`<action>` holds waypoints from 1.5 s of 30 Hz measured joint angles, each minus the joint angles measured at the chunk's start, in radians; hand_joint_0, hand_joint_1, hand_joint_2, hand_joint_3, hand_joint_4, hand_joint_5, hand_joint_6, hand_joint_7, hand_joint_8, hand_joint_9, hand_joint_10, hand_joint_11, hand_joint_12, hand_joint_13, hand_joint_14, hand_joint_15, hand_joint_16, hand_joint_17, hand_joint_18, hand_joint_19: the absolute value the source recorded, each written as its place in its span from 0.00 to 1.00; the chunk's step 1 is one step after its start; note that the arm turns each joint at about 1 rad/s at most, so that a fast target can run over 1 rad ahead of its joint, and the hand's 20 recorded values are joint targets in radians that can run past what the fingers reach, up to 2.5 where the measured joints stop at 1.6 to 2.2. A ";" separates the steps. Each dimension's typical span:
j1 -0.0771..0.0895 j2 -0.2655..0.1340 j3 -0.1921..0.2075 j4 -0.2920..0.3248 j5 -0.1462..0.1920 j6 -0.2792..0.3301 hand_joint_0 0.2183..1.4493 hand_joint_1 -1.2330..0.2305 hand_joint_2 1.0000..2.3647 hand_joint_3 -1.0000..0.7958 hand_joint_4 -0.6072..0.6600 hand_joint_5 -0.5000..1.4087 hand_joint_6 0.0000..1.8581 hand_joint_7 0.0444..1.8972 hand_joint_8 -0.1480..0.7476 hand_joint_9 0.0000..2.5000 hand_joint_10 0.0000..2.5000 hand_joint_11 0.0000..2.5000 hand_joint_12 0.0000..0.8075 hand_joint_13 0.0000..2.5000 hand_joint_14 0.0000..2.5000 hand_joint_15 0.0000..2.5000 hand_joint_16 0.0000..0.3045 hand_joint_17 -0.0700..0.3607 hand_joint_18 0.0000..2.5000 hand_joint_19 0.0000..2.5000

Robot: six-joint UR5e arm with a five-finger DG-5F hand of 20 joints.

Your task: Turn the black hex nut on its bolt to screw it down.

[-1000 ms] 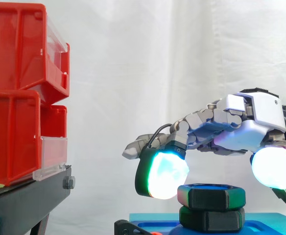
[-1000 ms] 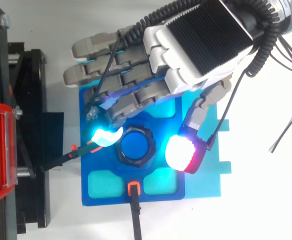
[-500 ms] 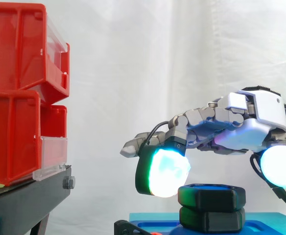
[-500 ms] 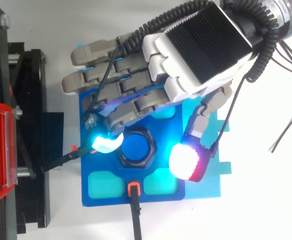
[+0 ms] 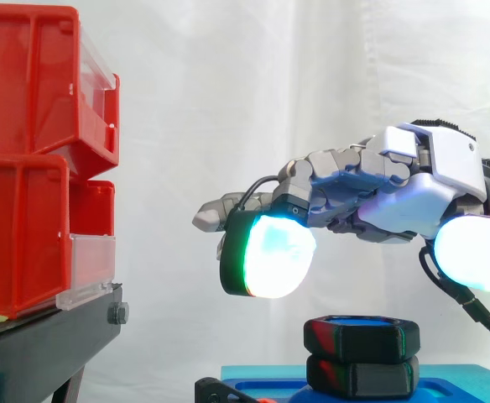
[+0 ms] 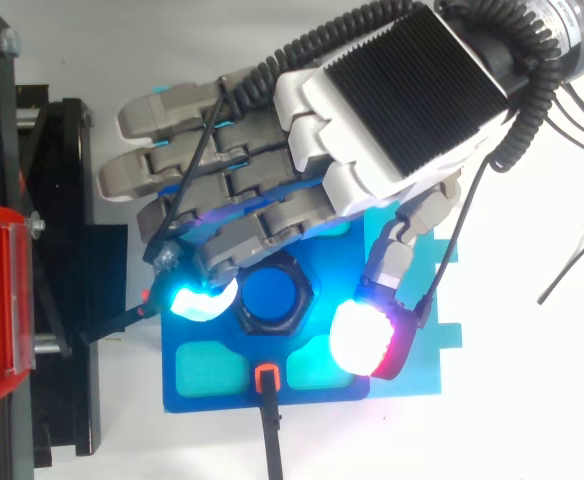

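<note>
While hand [image 5: 406,208] hovers clear, faceted black hex nut [image 5: 361,335], seemingly plastic.

One robot hand [image 5: 413,206] hangs over the work. Directly beneath it, two black hexagonal plastic pieces sit stacked: one upper black hex nut [image 5: 361,336] and one lower black hex collar [image 5: 362,374]. One round blue bolt [image 6: 272,292] shows through the nut's middle. All rest on one dark blue plastic base plate [image 6: 177,398], which carries two visible pale cyan square pads [image 6: 210,368] [image 6: 320,366]. Two black rods with orange tips [image 6: 270,430] [image 6: 112,322] reach in below the fingertips. Beyond the fingertips stand two stacked red plastic bins [image 5: 27,84] [image 5: 18,235], each with one clear front panel [image 5: 101,71] [image 5: 90,264], on one black metal stand [image 5: 44,344].
</note>
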 measured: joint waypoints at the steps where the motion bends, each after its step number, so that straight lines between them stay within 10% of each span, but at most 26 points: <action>1: 0.001 0.000 0.000 0.002 0.000 0.000 0.13 0.48 0.00 0.28 0.70 0.16 0.27 0.45 0.54 0.14 0.00 0.15 0.50 0.06 0.00 0.02 0.18 0.44 0.00 0.04; 26: 0.055 -0.001 -0.050 0.058 0.062 0.001 0.19 0.28 0.00 0.28 0.65 0.15 0.27 0.46 0.49 0.13 0.00 0.16 0.46 0.05 0.00 0.01 0.16 0.42 0.00 0.04; 45: 0.052 -0.001 -0.055 0.045 0.059 -0.023 0.18 0.41 0.00 0.28 0.67 0.16 0.27 0.45 0.51 0.15 0.00 0.15 0.46 0.06 0.00 0.01 0.15 0.40 0.00 0.04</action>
